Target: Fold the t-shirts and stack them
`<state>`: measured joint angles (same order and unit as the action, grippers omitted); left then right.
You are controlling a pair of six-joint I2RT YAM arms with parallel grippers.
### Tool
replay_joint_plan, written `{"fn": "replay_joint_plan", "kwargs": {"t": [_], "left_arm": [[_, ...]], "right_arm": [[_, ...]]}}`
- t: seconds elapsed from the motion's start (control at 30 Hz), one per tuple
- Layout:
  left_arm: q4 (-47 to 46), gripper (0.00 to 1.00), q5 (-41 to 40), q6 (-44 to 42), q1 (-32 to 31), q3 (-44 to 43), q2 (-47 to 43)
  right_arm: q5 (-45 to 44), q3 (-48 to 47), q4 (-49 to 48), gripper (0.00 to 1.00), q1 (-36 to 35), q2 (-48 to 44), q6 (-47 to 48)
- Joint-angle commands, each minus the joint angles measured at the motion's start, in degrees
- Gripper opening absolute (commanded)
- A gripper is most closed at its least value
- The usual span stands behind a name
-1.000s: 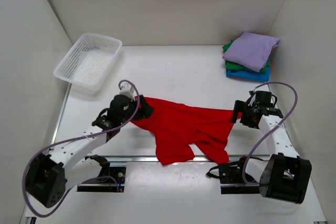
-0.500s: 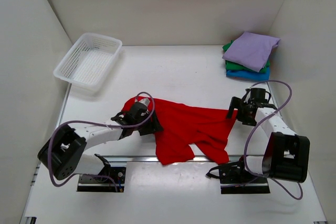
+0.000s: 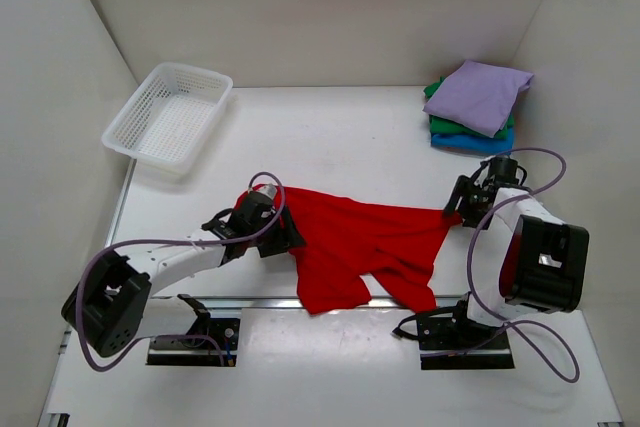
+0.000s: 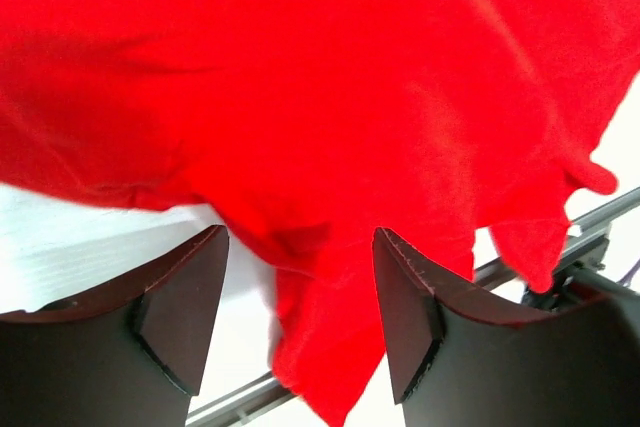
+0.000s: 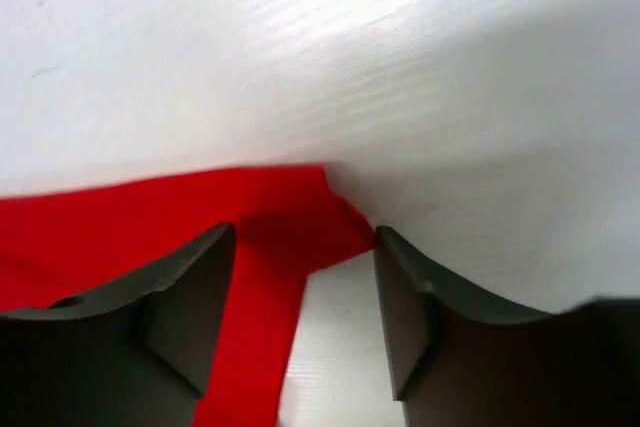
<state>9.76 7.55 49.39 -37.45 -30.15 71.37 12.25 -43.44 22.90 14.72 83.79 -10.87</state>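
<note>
Left gripper (image 3: 284,238): easing back leftward on the cloth since half a second ago; right gripper (image 3: 456,214) shifting rightward.

Red shirt (image 3: 370,242): lying rumpled and unfolded across the near middle of the table (image 3: 330,137).

Lavender shirt (image 3: 480,95), green shirt (image 3: 437,119), blue shirt (image 3: 470,143): sitting folded and stacked at far right (that portion looking done).

Outstanding: folding the red shirt, then adding it to the stack.

Left gripper: fingers standing wide, cloth lying in the gap, nothing clamped. Right gripper: likewise gaping, straddling the shirt's right corner.
</note>
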Motion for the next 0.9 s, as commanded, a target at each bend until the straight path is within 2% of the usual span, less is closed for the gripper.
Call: {"fn": "replay_joint_plan", "kwargs": {"t": [0.0, 0.03, 0.07, 0.2, 0.27, 0.3, 0.4, 0.47, 0.5, 0.53, 0.67, 0.73, 0.87], "left_arm": [[3.33, 0.71, -0.69, -0.61, -1.04, -0.43, 0.69], [3.42, 0.72, -1.13, -0.43, -1.22, -0.09, 1.48], [3.25, 0.73, -1.22, -0.26, -1.22, 0.27, 2.01], [3.07, 0.78, -1.49, -0.43, -0.34, 1.50, 2.80], [3.25, 0.77, -2.01, -1.04, -0.08, 1.67, 3.42], [3.34, 0.71, -1.49, -1.31, 0.18, 1.59, 3.68], [2.81, 0.50, -2.01, -1.40, 0.62, 1.59, 3.60], [2.46, 0.24, -2.01, -1.48, 1.33, 1.76, 3.42], [2.81, 0.05, -2.10, -1.40, 2.02, 1.41, 3.16], [3.07, 0.00, -2.36, -1.57, 2.12, 1.15, 2.72], [7.10, 0.00, -3.42, -3.85, 3.53, -3.93, 0.79], [9.75, 0.00, -3.94, -4.38, 5.62, -8.77, -1.40], [17.74, 0.00, -2.81, -7.81, 12.82, -27.29, -4.49]], "right_arm": [[1.90, -1.04, -0.93, 0.52, -0.30, 2.52, -0.46], [1.99, -1.12, -1.36, 0.47, -0.65, 2.35, -0.46], [1.73, -0.68, -1.62, 0.47, -0.75, 2.52, -0.90], [0.85, 0.02, -2.24, 0.33, -0.66, 1.99, -0.90], [0.93, -0.33, -1.97, 0.19, -0.14, 1.56, -0.73], [0.93, -0.50, -1.80, 0.09, 0.04, 1.73, -0.73], [0.15, -0.68, -1.10, 0.00, -0.65, 1.38, -0.73], [-0.47, -0.94, -0.57, 0.00, -1.18, 0.94, -0.64], [-0.73, -1.21, 0.13, 0.00, -1.36, 0.33, -0.64], [-0.82, -1.56, 0.92, 0.00, -1.54, -0.29, -0.90], [0.67, -4.36, 4.86, 0.00, -3.20, -5.29, -1.69], [1.89, -7.08, 6.46, 0.00, -4.25, -10.72, -2.75], [4.88, -16.12, 6.73, 0.00, -4.70, -22.23, -6.52]]}}
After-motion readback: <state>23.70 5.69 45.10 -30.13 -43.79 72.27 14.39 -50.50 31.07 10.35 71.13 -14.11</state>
